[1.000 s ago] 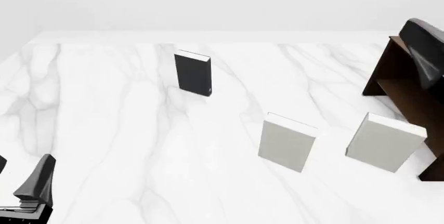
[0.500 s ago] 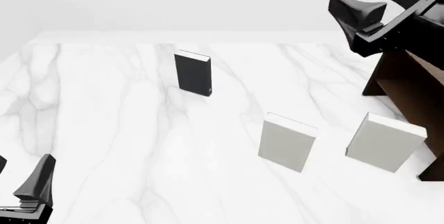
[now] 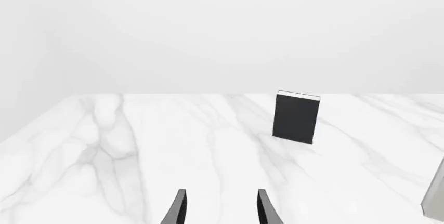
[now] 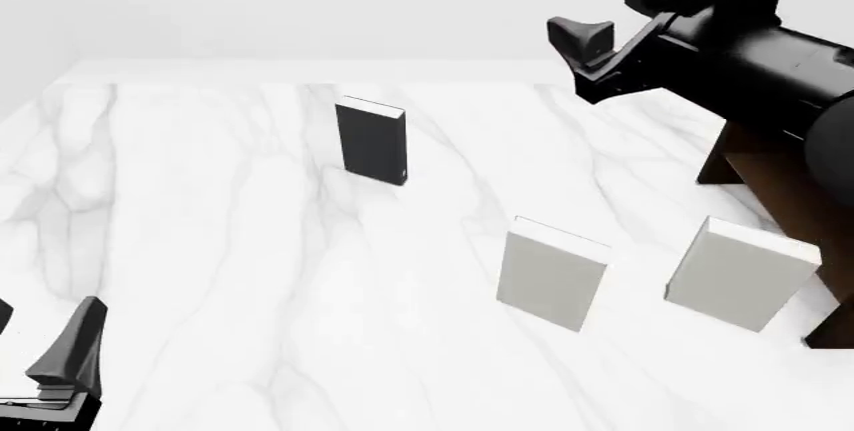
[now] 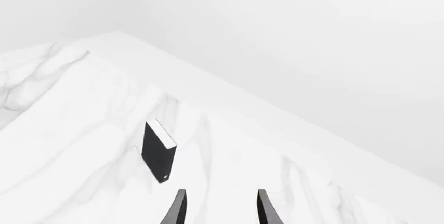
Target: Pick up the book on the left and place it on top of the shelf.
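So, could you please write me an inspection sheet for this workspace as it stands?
Surface: white marble table.
Job's things: dark book upright, ungripped; brown shelf at right edge, partly hidden by arm.
Clutter: two pale books, upright, near the shelf.
Grippers: left gripper open, empty, low near corner; right gripper open, empty, raised, pointing toward the dark book.
Cables: nothing seen.
Surroundings: plain white walls.

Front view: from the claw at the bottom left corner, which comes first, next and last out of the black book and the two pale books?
Measured from the left gripper:
1. The black book, standing upright, farther back on the table.
2. The nearer pale book, middle right.
3. The other pale book, far right beside the shelf.
The first two are fairly close; the third is plainly farthest.
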